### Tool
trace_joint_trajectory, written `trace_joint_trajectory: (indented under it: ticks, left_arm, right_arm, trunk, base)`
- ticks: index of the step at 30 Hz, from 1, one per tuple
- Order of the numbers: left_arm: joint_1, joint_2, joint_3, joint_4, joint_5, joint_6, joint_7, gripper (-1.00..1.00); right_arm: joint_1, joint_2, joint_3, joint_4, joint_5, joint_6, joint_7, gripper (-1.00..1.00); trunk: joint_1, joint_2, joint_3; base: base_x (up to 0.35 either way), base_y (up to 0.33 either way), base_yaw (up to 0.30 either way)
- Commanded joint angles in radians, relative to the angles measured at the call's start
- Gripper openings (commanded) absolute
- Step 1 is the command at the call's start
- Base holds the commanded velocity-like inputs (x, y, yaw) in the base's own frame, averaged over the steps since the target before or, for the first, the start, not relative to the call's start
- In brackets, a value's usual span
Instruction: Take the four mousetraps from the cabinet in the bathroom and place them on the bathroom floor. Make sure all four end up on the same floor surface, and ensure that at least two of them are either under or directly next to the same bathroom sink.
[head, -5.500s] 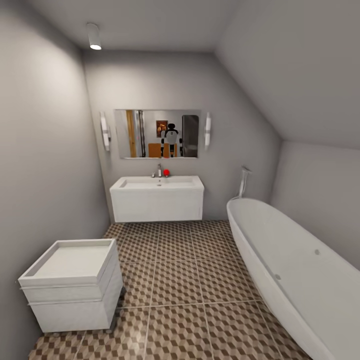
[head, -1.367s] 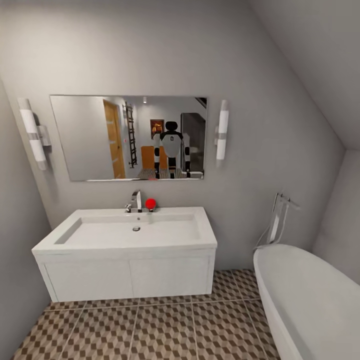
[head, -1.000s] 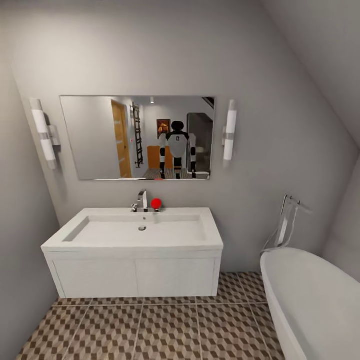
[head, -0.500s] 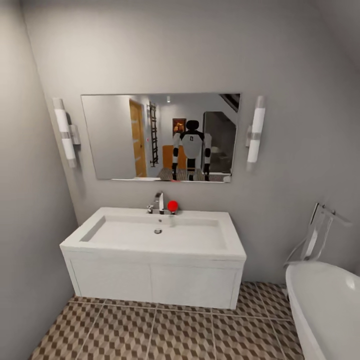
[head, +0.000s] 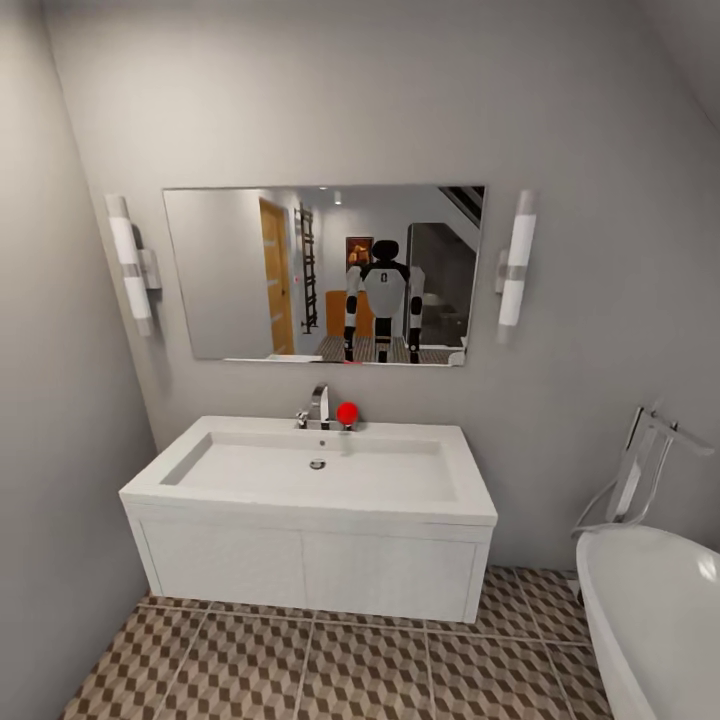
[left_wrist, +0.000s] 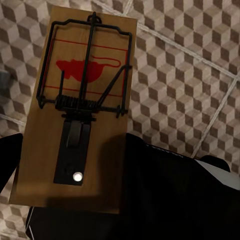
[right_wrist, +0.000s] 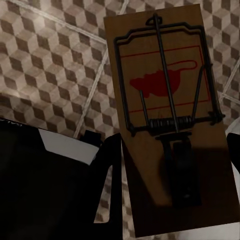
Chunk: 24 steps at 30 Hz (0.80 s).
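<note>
Currently carrying one mousetrap (left_wrist: 75, 120) pinched in left gripper (left_wrist: 20, 200), a second mousetrap (right_wrist: 170, 125) pinched in right gripper (right_wrist: 112, 175), above bathroom floor (head: 330, 670). Facing sink (head: 310, 520); none placed yet, cabinet reflected in mirror (head: 320, 270).

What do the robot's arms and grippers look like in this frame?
The left gripper and right gripper are matte black, with blocky angular bodies and flat fingers; a white panel edges each body. In the mirror, the reflected arms look white with black bands. I can make out no cables, only faint lettering on each gripper body.
</note>
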Motion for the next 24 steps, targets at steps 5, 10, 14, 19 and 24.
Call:
trace_joint_trajectory:
  ticks: [5,10,14,19,24]
  left_arm:
    - [0.001,-0.002,-0.011,-0.003,0.005,0.005,0.007,-1.0]
    - [0.001,-0.048,-0.014,-0.003,-0.002,0.004,0.015,-1.0]
    - [0.001,-0.062,-0.016,-0.003,-0.004,0.004,0.018,-1.0]
    - [0.001,-0.063,-0.017,-0.003,-0.004,0.005,0.018,-1.0]
    - [0.001,-0.063,-0.017,-0.003,-0.005,0.005,0.018,-1.0]
  right_arm:
    - [0.0,0.0,0.006,-0.003,-0.086,0.008,0.006,-1.0]
    - [0.0,0.0,0.006,-0.003,-0.099,0.007,0.005,-1.0]
    - [0.001,0.0,0.007,-0.003,-0.1,0.006,0.005,-1.0]
    - [0.001,0.0,0.007,-0.003,-0.101,0.005,0.005,-1.0]
    - [0.001,0.0,0.008,-0.003,-0.101,0.005,0.005,-1.0]
  trunk:
    - [0.02,-0.036,-0.016]
    - [0.039,-0.071,-0.032]
    - [0.054,-0.099,-0.044]
    - [0.073,-0.134,-0.06]
    - [0.092,-0.169,-0.076]
  base:
    - [0.0,0.0,0.0]
    - [0.0,0.0,0.0]
    - [0.0,0.0,0.0]
    - [0.0,0.0,0.0]
    - [0.0,0.0,0.0]
